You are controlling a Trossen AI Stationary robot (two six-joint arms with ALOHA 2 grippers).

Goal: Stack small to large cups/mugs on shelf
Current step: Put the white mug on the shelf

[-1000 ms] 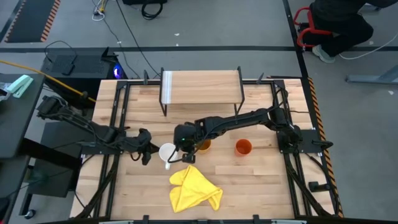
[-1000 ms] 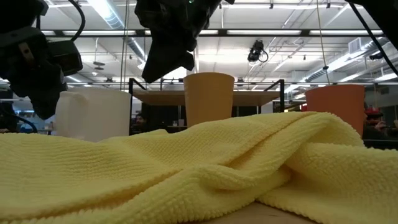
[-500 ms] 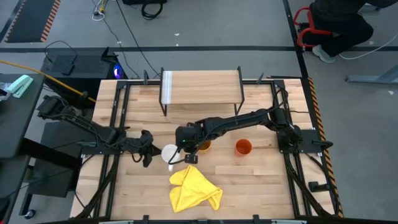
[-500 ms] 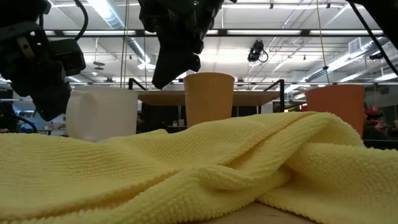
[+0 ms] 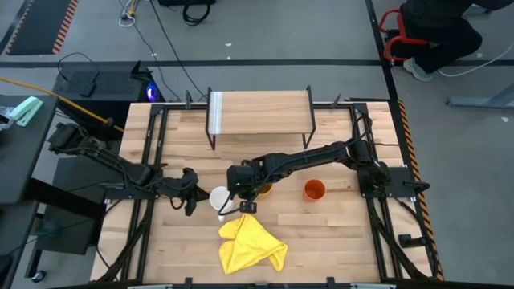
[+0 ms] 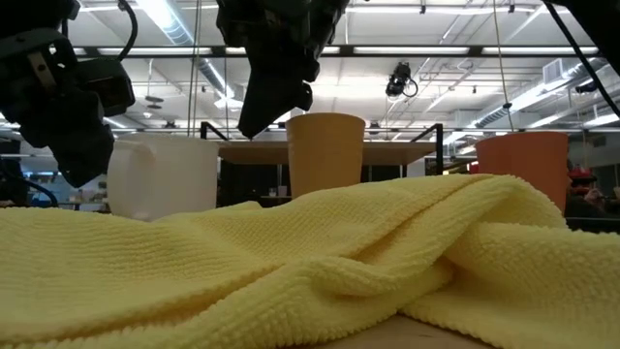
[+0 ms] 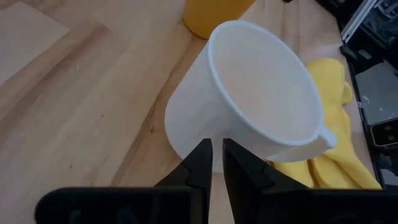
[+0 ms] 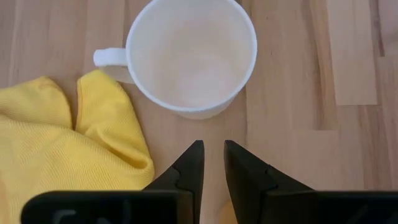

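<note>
The white mug stands upright on the table, its handle pointing at the near edge. My left gripper, part open, is at the mug's left side. My right gripper, open, hovers just right of the mug, over bare wood, touching nothing. The yellow-orange cup stands partly under the right arm. The red-orange cup stands further right. The shelf stands at the far edge. My left gripper meets the mug's outer wall low on the side facing the table's left, with the tips of its part-open fingers. They come slanting down from the table's left. The mug stands upright with its base on the table.
A crumpled yellow cloth lies near the front edge, one corner close to the mug's handle. Black frame rails run along both sides of the table. Bare wood lies between the cups and the shelf.
My left gripper has moved toward the table's right, and the white mug has slid a short way to the right with it, staying upright. My right gripper has shifted slightly toward the table's right and turned a little.
</note>
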